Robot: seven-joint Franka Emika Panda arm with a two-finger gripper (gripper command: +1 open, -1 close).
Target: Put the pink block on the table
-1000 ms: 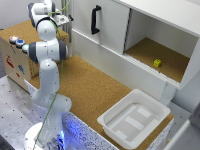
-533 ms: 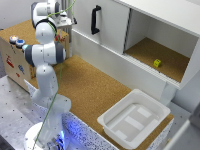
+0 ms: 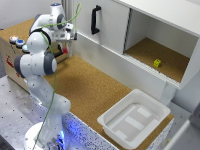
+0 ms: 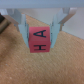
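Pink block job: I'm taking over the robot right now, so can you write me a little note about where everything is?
Tool: shut on the pink block, as the wrist view shows.
Block: held above the table, near the far end on the exterior view's left; it does not touch the cork.
Done: block picked up.
Left: lower it onto the table, open the tool, pull away.

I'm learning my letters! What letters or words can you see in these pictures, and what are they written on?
"A" and "H": black letters on the pink block, one on each of two faces, held between the gripper fingers.
Red marks on the side of the cork-topped box: too blurred to read.
Nothing else readable.
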